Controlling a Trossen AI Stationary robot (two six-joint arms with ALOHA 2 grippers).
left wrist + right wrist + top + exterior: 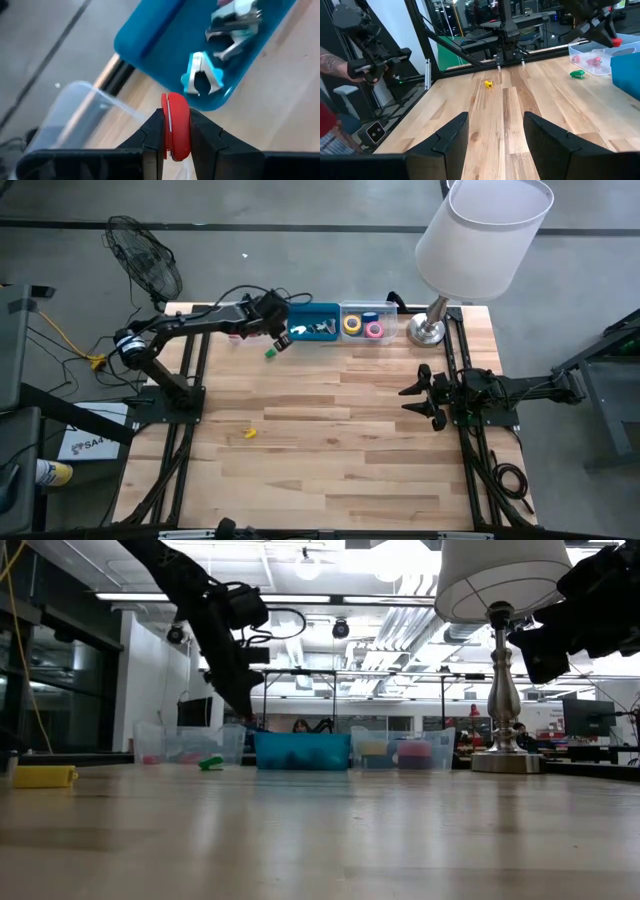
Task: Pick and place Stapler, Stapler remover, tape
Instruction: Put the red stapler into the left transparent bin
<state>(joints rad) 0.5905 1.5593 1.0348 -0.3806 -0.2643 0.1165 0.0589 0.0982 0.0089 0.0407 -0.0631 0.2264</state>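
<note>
Left wrist: smooth rounded red stapler (175,125) between dark fingers (150,137).

Little can be read. In the high view, a white rectangular sheet or label (82,442) lies on the floor left of the wooden table, at about nine o'clock from the table's middle; it bears dark lettering that seems to begin with "SA", the rest too small to make out. No other text, brand, number or sign is legible in any view.
</note>
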